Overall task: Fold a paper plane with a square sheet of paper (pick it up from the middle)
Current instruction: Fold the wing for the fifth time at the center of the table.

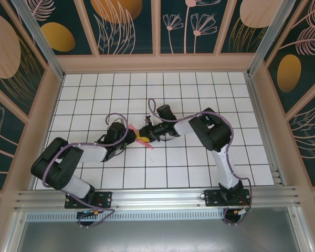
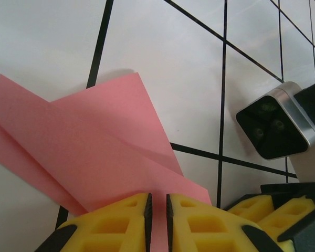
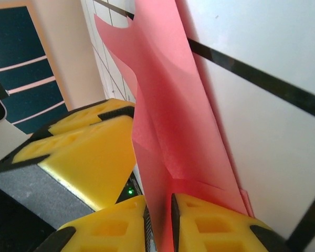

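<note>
Yellow foam fingers of the left gripper [image 2: 157, 212] are sitting closest to the lens in the left wrist view. They're pressed almost together, and the sheet of paper [image 2: 94, 136] is running into the thin slot between them, so we're reading them as clamping it. The sheet is showing overlapping layers and a diagonal crease, fanning out over the white gridded table [image 2: 42, 42]. The right gripper [image 2: 273, 207] is poking in at lower right, with its wrist camera [image 2: 275, 126] just above.

Right wrist view: the right gripper [image 3: 157, 223] is opening, with the pink sheet [image 3: 168, 105] between its slightly parted fingers. The paper is standing edge-on and curling at its free end. The left gripper [image 3: 89, 152] is sitting just beside it.

Top view: both arms are meeting mid-table [image 1: 199, 168], with the left gripper [image 1: 131, 137] and right gripper [image 1: 145, 134] nose to nose and the sheet [image 1: 147, 144] between them. We're not able to tell whether the sheet is touching the table.

Handling, as we're judging it: the sheet is very light, thin and floppy. Single-layer corners are drooping and curling, and it looks easy to crumple or tear if the two arms pull against each other. We're favouring a hold on the layered middle along the crease, where the folds are stiffening it. Light pinch force, and both grippers moving together.
</note>
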Controlling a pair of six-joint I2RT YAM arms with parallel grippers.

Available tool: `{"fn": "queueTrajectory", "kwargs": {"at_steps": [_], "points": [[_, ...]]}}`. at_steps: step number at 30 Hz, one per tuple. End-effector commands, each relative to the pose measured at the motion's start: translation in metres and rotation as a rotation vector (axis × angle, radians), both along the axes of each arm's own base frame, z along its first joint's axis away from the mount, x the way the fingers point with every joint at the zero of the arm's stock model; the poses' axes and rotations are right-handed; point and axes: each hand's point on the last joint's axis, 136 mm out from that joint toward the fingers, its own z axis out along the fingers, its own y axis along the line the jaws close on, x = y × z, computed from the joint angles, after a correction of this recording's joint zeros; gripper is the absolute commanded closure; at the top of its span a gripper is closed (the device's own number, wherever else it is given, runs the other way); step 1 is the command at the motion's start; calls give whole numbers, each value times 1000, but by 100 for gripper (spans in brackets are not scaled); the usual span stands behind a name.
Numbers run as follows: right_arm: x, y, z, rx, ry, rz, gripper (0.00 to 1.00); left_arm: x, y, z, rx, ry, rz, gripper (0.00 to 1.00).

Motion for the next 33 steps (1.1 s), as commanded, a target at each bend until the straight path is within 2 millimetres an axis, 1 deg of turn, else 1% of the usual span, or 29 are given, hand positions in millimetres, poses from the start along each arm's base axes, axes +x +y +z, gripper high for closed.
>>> {"fn": "queueTrajectory", "kwargs": {"at_steps": [1, 5, 8, 11, 13, 18, 21, 25, 30, 33], "points": [[1, -16, -6, -70, -51, -1, 77, 4, 3, -1, 11, 10, 28, 83], [4, -28, -8, -125, -161, 7, 72, 6, 3, -2, 7, 18, 35, 83], [8, -33, 3, -117, -257, 10, 66, 7, 2, -1, 5, 25, 36, 83], [12, -35, 12, -124, -368, 19, 62, 9, 0, -1, 3, 34, 37, 83], [15, -38, 15, -136, -445, 19, 62, 9, -1, -1, 1, 41, 40, 83], [15, -42, 21, -186, -647, 24, 61, 12, -2, -3, -5, 64, 52, 82], [11, -38, 27, -220, -774, 26, 60, 14, -3, -4, -10, 79, 56, 83], [6, -30, 26, -287, -928, 35, 61, 16, -5, -5, -18, 96, 63, 83], [1, -24, 22, -338, -1044, 39, 60, 16, -4, -10, -22, 126, 77, 83], [-4, -20, 19, -351, -1092, 48, 58, 16, -3, -14, -26, 145, 87, 82]]}}
